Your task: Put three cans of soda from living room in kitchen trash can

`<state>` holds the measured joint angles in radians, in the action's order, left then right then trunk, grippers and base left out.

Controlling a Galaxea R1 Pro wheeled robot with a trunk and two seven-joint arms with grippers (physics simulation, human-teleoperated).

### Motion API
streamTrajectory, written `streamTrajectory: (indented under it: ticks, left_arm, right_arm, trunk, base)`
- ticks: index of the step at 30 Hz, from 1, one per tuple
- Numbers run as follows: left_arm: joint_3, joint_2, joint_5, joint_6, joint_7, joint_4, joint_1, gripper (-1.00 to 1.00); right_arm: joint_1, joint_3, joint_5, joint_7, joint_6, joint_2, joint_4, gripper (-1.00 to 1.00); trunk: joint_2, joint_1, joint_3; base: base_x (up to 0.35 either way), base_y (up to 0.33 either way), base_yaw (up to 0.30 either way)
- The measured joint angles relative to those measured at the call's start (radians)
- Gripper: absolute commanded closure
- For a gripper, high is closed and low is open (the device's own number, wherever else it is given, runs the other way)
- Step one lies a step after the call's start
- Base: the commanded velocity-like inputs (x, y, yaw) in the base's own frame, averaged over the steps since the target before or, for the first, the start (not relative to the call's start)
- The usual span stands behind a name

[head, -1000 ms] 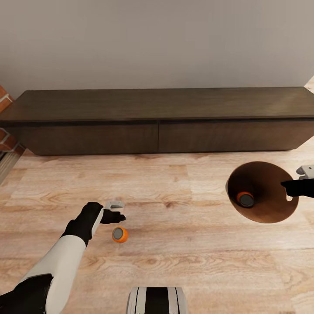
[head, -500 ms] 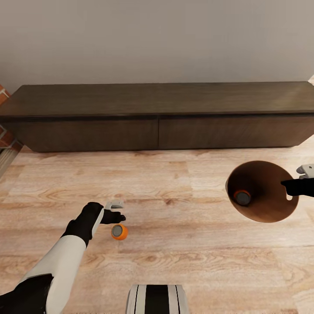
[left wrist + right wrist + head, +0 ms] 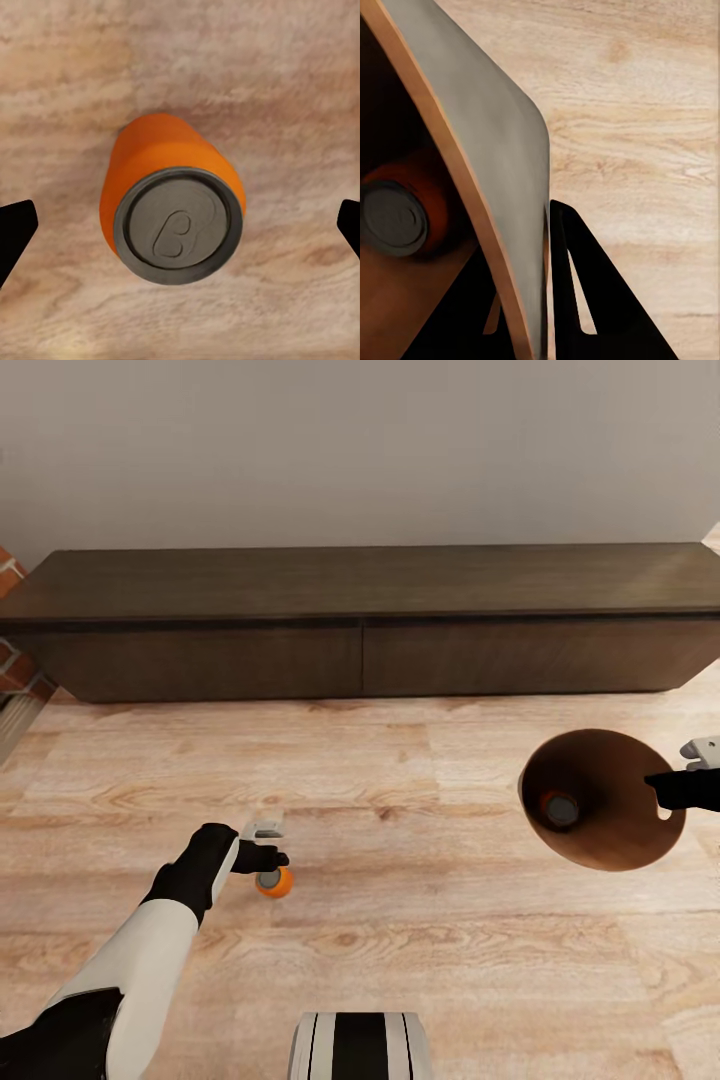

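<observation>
On the light wood floor in front of a long dark cabinet, an orange soda can stands upright just under the left gripper. In the left wrist view the can's grey top lies between the two dark fingertips, which stand well apart at either side with the jaws spread and touching nothing. The right gripper is clamped on the rim of the trash can, one finger outside the grey wall and one inside; the bin is tilted, its copper-brown interior open to the head camera. A second orange can lies inside the bin, also visible in the right wrist view. The step in hand appears to be the grasp of the floor can. To do it well, the left gripper should descend straight, keep the can centred between the fingers, and close on the body below the top rim, since an off-centre contact could tip the can and set it rolling. The third can is not located here.
</observation>
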<state>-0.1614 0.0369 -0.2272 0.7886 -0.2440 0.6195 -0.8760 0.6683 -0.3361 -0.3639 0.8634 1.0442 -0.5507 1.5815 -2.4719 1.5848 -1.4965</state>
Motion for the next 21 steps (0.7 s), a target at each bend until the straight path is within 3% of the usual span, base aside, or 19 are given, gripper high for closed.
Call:
streamTrajectory:
  ticks: [6,10,21]
  left_arm:
    - [0.0,0.001,0.0,-0.001,0.0,0.0,0.0,-1.0]
    - [0.0,0.0,0.0,-0.002,0.0,0.0,0.0,-1.0]
    - [0.0,0.0,0.001,-0.003,0.0,0.0,0.0,-1.0]
  right_arm:
    - [-0.001,0.0,-0.001,-0.001,0.0,0.0,0.0,1.0]
    - [-0.002,0.0,-0.018,0.001,0.002,0.0,0.0,1.0]
    - [-0.002,0.0,-0.04,0.002,0.0,0.001,0.0,1.0]
  trunk:
    - [0.0,0.0,0.0]
    - [-0.028,0.015,-0.012]
    - [-0.028,0.016,-0.029]
  base:
    - [-0.01,-0.002,0.0]
    - [-0.002,0.0,0.0]
    - [0.0,0.0,0.0]
